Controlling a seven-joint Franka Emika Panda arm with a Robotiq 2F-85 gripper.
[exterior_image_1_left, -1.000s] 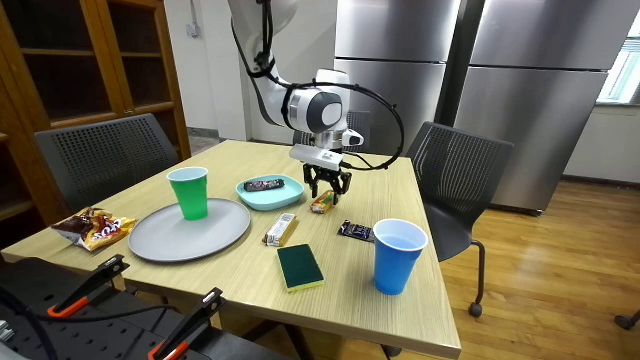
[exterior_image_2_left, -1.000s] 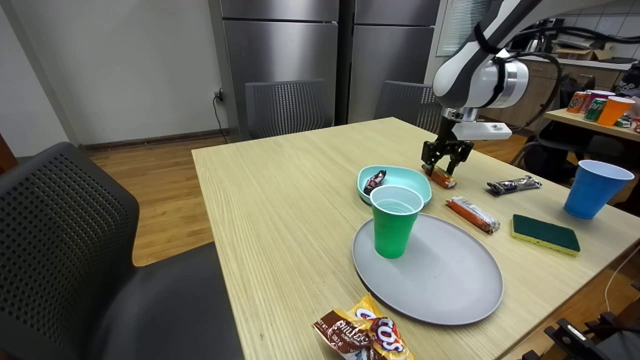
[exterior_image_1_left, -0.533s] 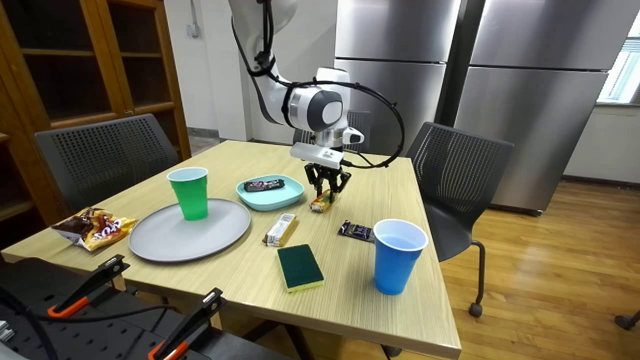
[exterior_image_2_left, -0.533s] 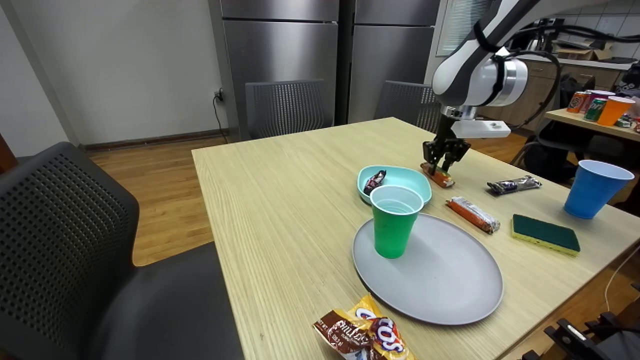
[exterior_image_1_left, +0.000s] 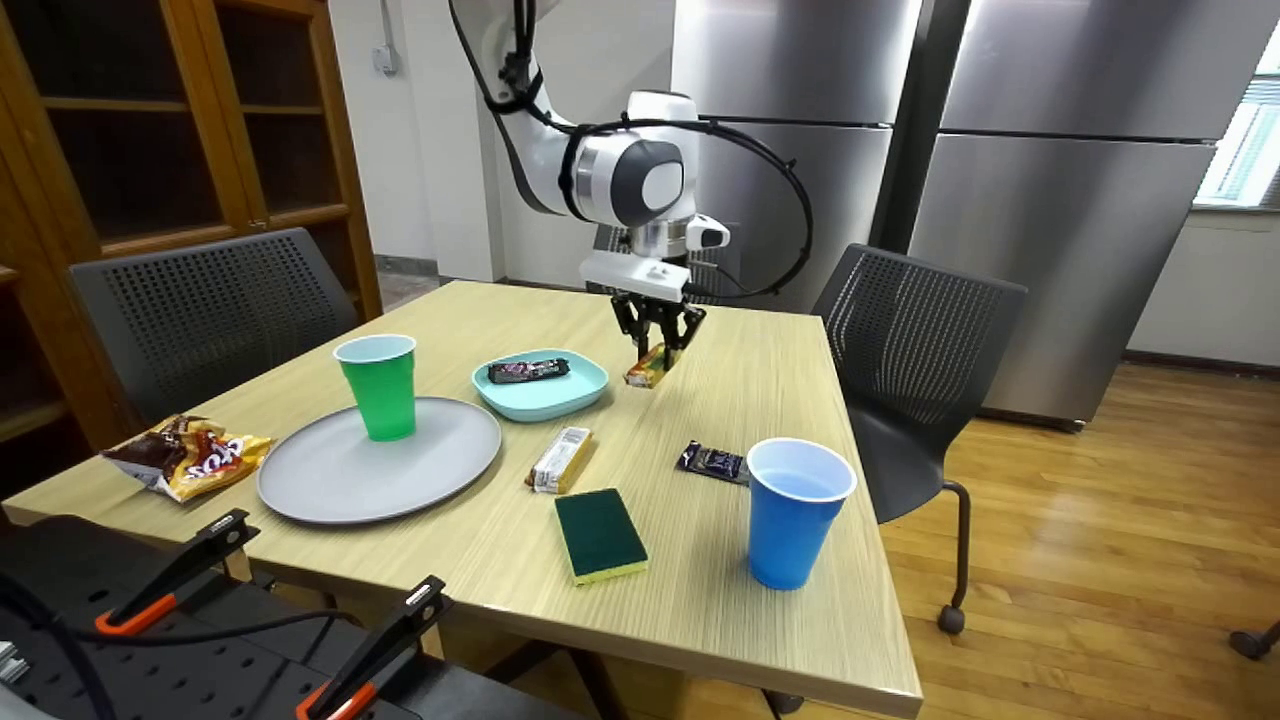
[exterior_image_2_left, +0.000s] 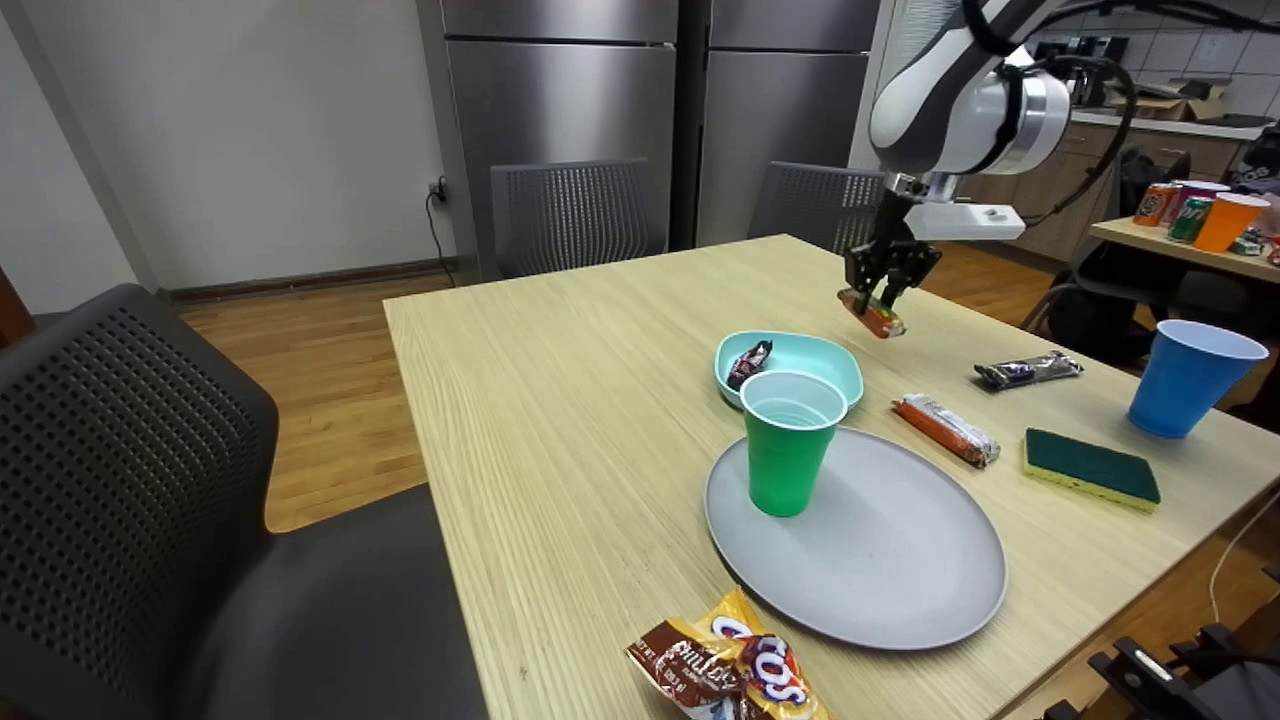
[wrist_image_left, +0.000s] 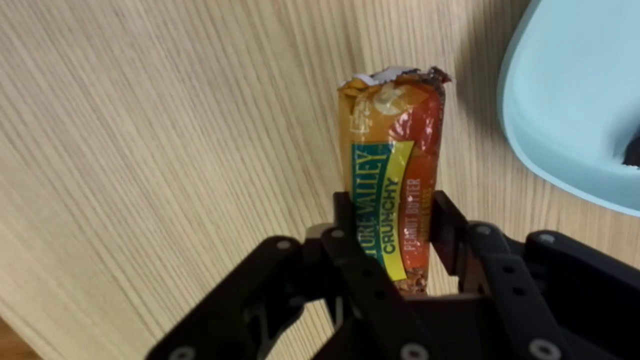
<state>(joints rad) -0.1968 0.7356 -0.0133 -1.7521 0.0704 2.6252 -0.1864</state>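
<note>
Clamping the bar (wrist_image_left: 390, 135) from its two long sides, the gripper (wrist_image_left: 394, 222) is holding it above the bench (exterior_image_1_left: 760, 370). In the wrist view, one end of it is reaching well past the grip, and the words "CRUNCHY" and "PEANUT BUTTER" are showing on its front. The bowl (exterior_image_1_left: 545, 398) is standing near the held bar, apart from it, and inside the bowl a black bar (exterior_image_1_left: 528, 371) is lying. Next to the bowl, the plate (exterior_image_1_left: 375, 485) is resting on the bench and is carrying the green cup (exterior_image_1_left: 382, 395), which is standing upright. Just beside the plate, near an edge of the bench, the crumpled bag (exterior_image_1_left: 190, 455) is lying. The orange bar (exterior_image_2_left: 945, 432) is lying flat between the plate and the sponge (exterior_image_1_left: 601, 535), which is showing its dark green side upward. Near another edge, the blue cup (exterior_image_1_left: 795, 525) is standing upright; in an exterior view it is covering one end of the navy bar (exterior_image_1_left: 713, 462), which is lying behind it. Around the bench, chairs (exterior_image_1_left: 915, 350) are standing, and in both exterior views two fridges (exterior_image_1_left: 1060, 250) are rising behind them.
</note>
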